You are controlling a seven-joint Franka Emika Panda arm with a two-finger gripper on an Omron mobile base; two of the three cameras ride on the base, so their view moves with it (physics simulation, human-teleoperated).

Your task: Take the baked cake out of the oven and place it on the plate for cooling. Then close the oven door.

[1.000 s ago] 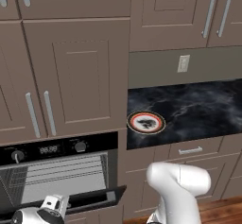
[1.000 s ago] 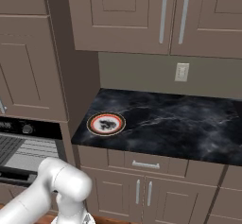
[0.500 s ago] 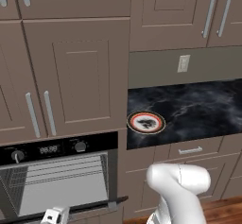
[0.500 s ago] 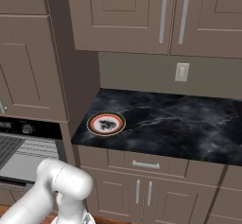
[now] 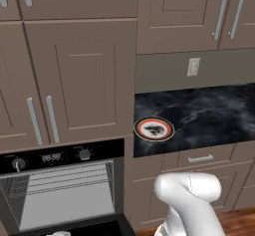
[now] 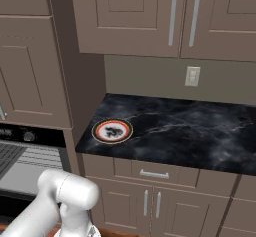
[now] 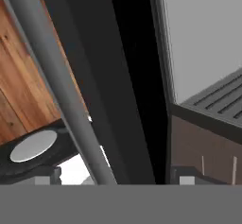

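Swinging down over the last second, the oven door (image 5: 97, 228) now lies almost flat at the bottom edge of the left base view, where a moment ago it hung half open. That leaves the black oven (image 5: 60, 156) with its light grey racked interior fully exposed. I cannot make out the baked cake inside from here; the cavity shows pale rack lines and a flat grey floor, nothing I could call a slice. The plate (image 5: 154, 122) sits bare on the dark marbled counter (image 5: 209, 115), just right of the oven column, so the cake is not there yet.

From the right base view the plate (image 6: 112, 123) rests near the counter's (image 6: 190, 131) left end, and a sliver of the oven's (image 6: 25, 156) rack shows at the far left, with the white arm bent low in front of it.

Looking along the hand, the long silver bar handle (image 7: 56, 90) crosses the picture on a slant, the door's black panel (image 7: 127, 76) beside it and wooden floor (image 7: 19, 90) beyond. The gripper (image 7: 116, 176) has its jaws spread, the bar passing between the fingertips (image 7: 182, 176) and nothing visibly pinched — it looks to be letting go of the handle.

With the door down, the opening step seems finished; reaching in for the cake would come next.
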